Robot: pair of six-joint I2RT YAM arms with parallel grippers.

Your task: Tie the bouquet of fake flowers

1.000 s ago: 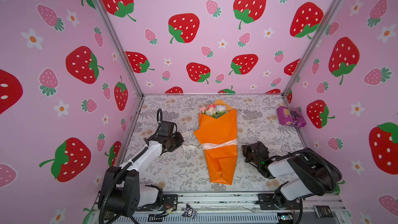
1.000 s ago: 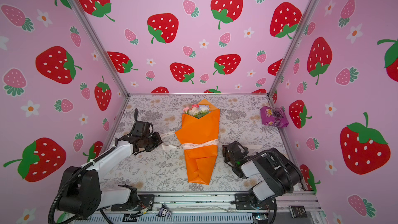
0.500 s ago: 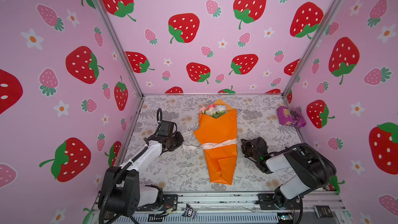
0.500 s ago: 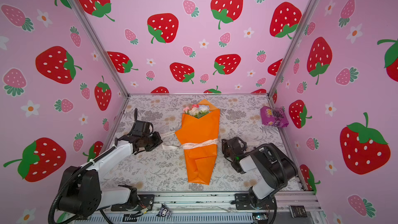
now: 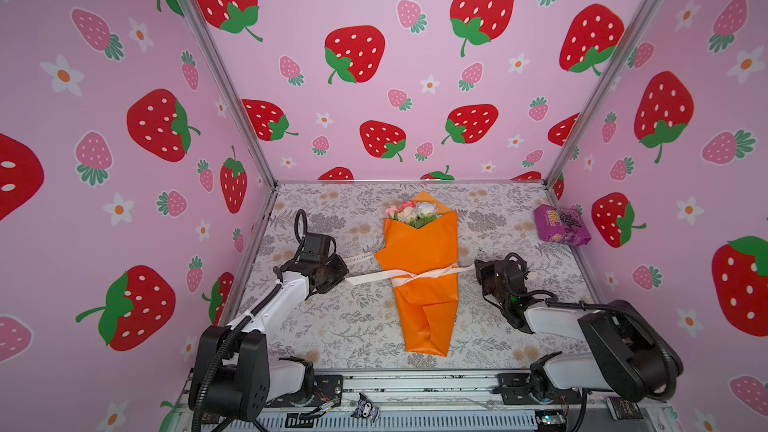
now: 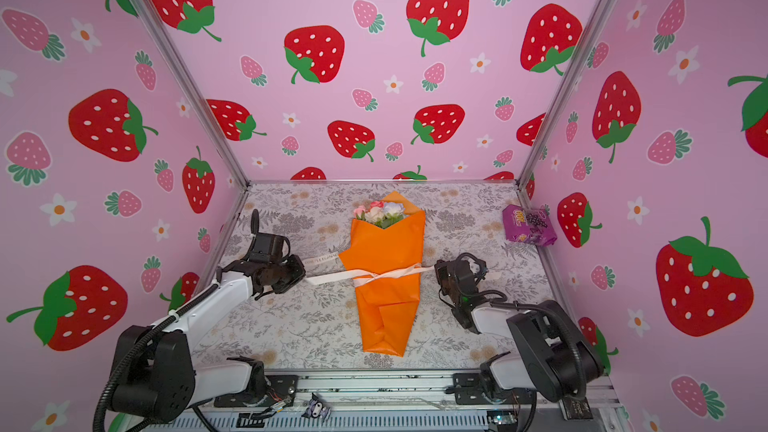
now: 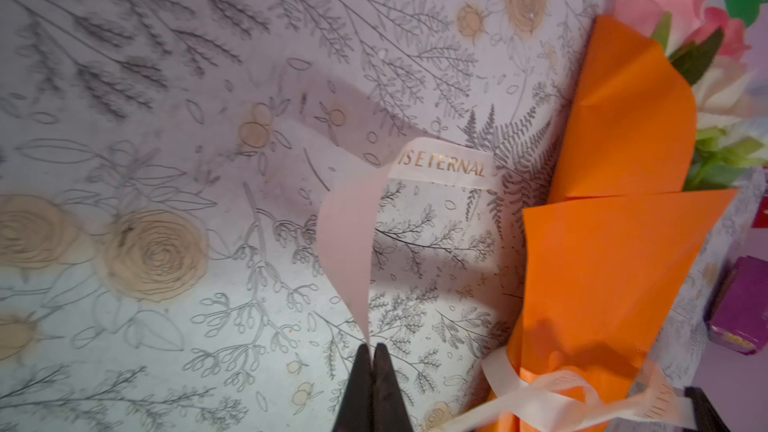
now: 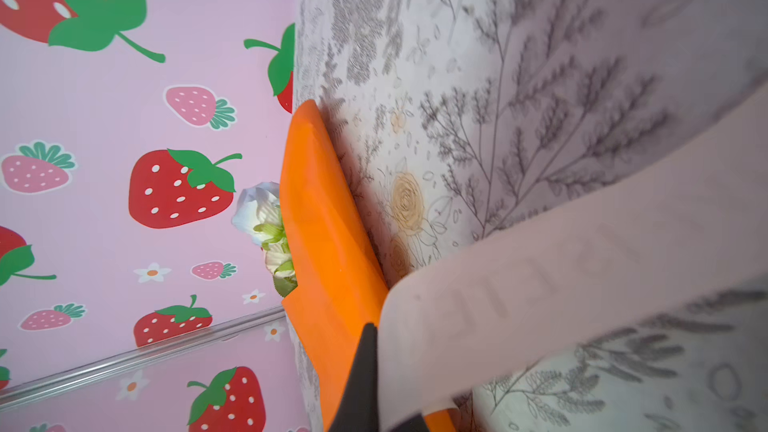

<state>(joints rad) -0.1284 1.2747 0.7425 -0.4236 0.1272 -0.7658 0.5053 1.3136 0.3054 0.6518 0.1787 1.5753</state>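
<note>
Here the left tool (image 7: 371, 349) is pinched closed on one tail of the cream ribbon (image 5: 419, 274), whose lettered free end curls onto the desk (image 5: 357, 326) ahead of it. The right tool (image 5: 480, 271), likewise closed, grips the opposite tail. Between the two tools lies the bouquet (image 5: 419, 251), flat on the desk, with the ribbon crossed over its waist. The step looks like cinching the knot. It should go best with both tools pulling outward evenly and low, so the crossing tightens without dragging the bundle sideways. Beyond the tools, the orange paper (image 5: 424, 317) forms a cone holding the roses (image 5: 411, 211), their heads poking from its far end. Farther off past the right tool lies a purple packet (image 5: 559, 226).
</note>
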